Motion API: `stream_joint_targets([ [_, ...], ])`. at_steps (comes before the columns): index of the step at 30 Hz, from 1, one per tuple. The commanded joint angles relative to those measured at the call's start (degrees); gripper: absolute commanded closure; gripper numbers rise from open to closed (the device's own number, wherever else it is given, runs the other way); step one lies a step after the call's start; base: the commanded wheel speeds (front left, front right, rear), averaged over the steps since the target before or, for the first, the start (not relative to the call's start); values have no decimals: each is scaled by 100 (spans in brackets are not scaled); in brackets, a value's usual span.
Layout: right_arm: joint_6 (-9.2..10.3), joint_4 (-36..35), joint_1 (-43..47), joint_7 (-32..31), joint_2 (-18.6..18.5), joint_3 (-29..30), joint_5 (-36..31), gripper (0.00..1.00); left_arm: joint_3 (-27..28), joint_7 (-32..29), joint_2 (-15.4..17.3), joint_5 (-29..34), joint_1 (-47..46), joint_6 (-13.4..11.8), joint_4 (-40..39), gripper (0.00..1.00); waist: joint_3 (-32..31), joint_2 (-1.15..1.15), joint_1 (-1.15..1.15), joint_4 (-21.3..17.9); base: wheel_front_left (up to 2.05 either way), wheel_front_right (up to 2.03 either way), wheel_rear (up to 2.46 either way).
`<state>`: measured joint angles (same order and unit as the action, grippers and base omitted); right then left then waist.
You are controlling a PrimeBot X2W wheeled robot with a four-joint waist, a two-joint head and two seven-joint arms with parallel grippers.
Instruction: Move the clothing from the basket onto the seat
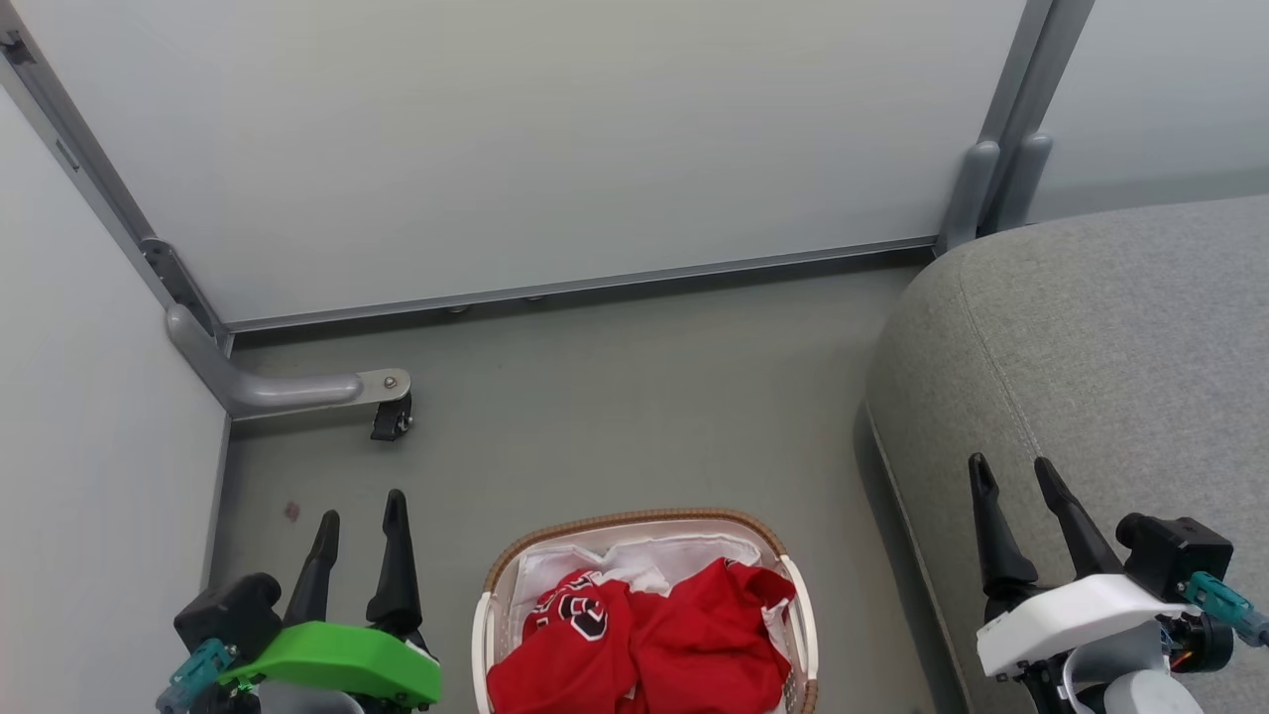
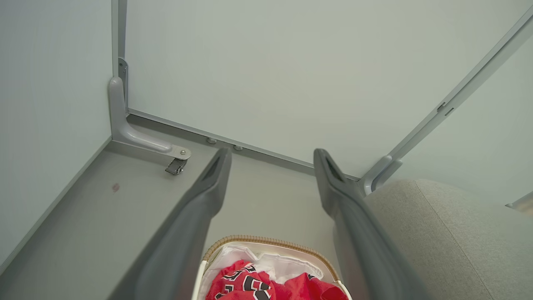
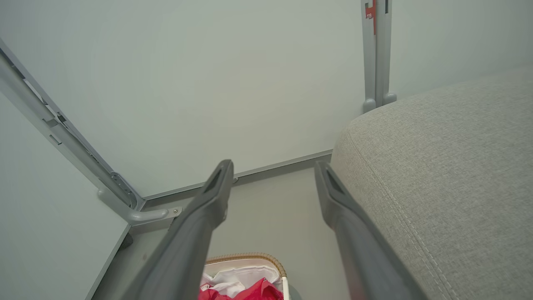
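Grey smooth floor [image 1: 615, 397], closed in by pale matte partition panels [image 1: 516, 139] on grey metal frames. Oval cream-white plastic laundry basket [image 1: 493, 615] with a brown woven-look rim stands on the floor between the two arms, low centre in the head view. Bright red basketball jerseys [image 1: 684, 645] lie bunched inside it on white clothing, black-and-white lettering showing toward the robot's left. Large grey fabric sofa cushion [image 1: 1091, 337] sits to the right of the basket with a strip of floor between them; no clothing on the part seen. Left gripper [image 1: 363, 506], green housing: fingers apart, nothing between them, hanging just beside the basket's left side. Right gripper [image 1: 1010, 461], white housing: fingers apart, empty, over the cushion's near edge. Judgement: task not begun, step in hand is the first reach into the basket. Come down from above onto a raised red fold and pinch red cloth only; white clothing lies close under and behind the heap and could come up with it. Lift high enough to clear the rim, or the light basket may drag or tip. Curved grey metal partition foot with black caster [image 1: 392, 412] and a small reddish floor mark [image 1: 291, 511] are well apart from the path. Only the cushion's rounded edge lies between basket and seat.
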<state>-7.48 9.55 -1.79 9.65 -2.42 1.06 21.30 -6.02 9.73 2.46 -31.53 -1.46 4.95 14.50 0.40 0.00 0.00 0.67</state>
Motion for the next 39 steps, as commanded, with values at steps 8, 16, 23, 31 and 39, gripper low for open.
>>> stream_joint_targets([
  [8,-2,40,45,155,-43,-19,-536,0,-85,149,47,493,76,-53,66,0,19,0,0,10,0,0,0],
  [16,-2,99,73,254,-47,-43,-932,0,-131,243,50,802,102,-83,178,0,34,0,0,18,0,0,0],
  [23,-2,130,90,332,-51,-67,-1263,0,-179,327,51,1004,92,-105,302,0,43,0,0,27,0,0,0],
  [31,-2,140,110,422,-55,-79,-1623,0,-230,413,55,1238,82,-101,446,0,58,0,0,32,0,0,0],
  [39,-2,158,123,509,-59,-98,-1958,0,-278,500,57,1413,86,-77,543,0,70,0,0,38,0,0,0],
])
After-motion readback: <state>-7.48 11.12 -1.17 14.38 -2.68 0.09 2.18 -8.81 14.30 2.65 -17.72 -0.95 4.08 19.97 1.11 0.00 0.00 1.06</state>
